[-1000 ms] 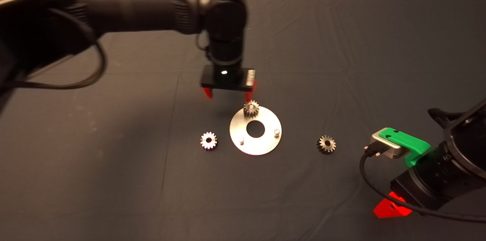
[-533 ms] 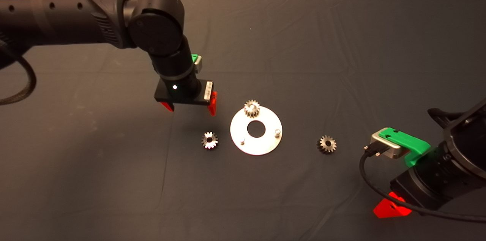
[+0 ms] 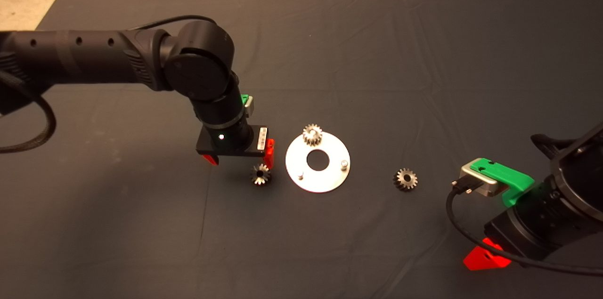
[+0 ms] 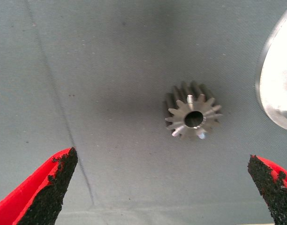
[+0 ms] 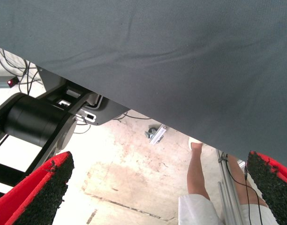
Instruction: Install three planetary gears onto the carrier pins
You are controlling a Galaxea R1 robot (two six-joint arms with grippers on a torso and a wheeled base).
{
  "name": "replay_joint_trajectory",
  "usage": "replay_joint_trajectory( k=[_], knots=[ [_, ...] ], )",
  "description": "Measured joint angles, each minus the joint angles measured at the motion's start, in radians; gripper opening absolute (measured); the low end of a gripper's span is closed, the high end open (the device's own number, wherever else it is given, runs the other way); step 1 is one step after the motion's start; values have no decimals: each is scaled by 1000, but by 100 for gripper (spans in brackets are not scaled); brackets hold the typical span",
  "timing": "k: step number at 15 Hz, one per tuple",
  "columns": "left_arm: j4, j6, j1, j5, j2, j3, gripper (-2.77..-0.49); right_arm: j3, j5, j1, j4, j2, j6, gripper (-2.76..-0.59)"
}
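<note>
Now my left end effector (image 3: 238, 160) hangs just left of centre in the head view, its two red fingers (image 4: 45, 187) spread wide and released, gripping nothing. In my left wrist view the fingers stand far apart with black pads showing, and a planetary gear (image 4: 192, 117) lies flat on the dark mat (image 4: 110, 70) between them, nearer to one finger than to the other, touched by neither. From above, that same gear (image 3: 260, 174) sits just below my right-hand red finger, close to the left rim of the round disc (image 3: 330, 179). The disc lies at the centre of the frame with a central hole. A second gear (image 3: 312, 134) is seated near the disc's upper edge. Two carrier pins stand bare: one (image 3: 299, 176) at the lower left of the disc, one (image 3: 344, 164) at its right. The third gear (image 3: 405, 179) lies on the mat well to the right of the disc. My right end effector (image 3: 485, 258) waits at the lower right of the frame, its fingers (image 5: 40, 197) open and empty; its wrist view shows the mat edge, the floor and a person's leg (image 5: 200, 176).
</note>
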Motion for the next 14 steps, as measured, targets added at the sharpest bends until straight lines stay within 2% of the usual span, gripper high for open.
replay_joint_trajectory(
  k=[3,7,10,14],
  knots=[
    [11,-1,10,0,3,0,-64,0,0,0,0,0,0,-60],
    [34,-1,59,0,31,0,-64,0,1,0,0,-3,-3,-60],
    [70,-1,66,0,36,-1,-64,0,-1,0,0,-17,-3,-60],
    [80,-1,91,-1,68,-7,-64,0,1,0,0,-17,-3,-60]
  ],
)
